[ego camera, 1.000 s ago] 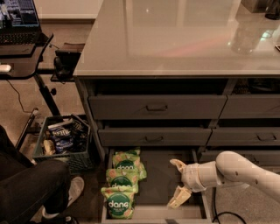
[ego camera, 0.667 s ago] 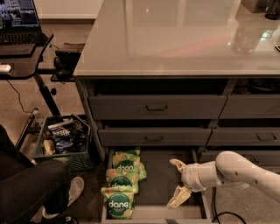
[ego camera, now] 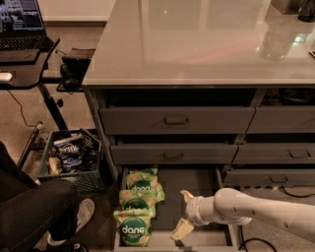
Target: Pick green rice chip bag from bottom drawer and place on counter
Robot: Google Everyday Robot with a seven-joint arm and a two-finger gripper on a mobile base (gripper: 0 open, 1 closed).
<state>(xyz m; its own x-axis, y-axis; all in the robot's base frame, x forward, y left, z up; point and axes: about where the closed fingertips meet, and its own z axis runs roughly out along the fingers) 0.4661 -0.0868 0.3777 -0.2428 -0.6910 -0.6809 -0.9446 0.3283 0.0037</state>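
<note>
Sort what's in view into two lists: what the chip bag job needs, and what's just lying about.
For the job:
green chip bags, lying in the bottom drawer
counter
gripper, open, over the drawer to the right of the bags

Lying about:
laptop on the black desk
crate of snacks on the floor
someone's leg
upper drawers

A laptop (ego camera: 19, 19) sits on a black desk (ego camera: 29, 66) at upper left, and a crate (ego camera: 84, 180) of snack packets (ego camera: 69, 155) stands by a person's leg (ego camera: 34, 209), well left of the gripper (ego camera: 183, 212) at lower right.
</note>
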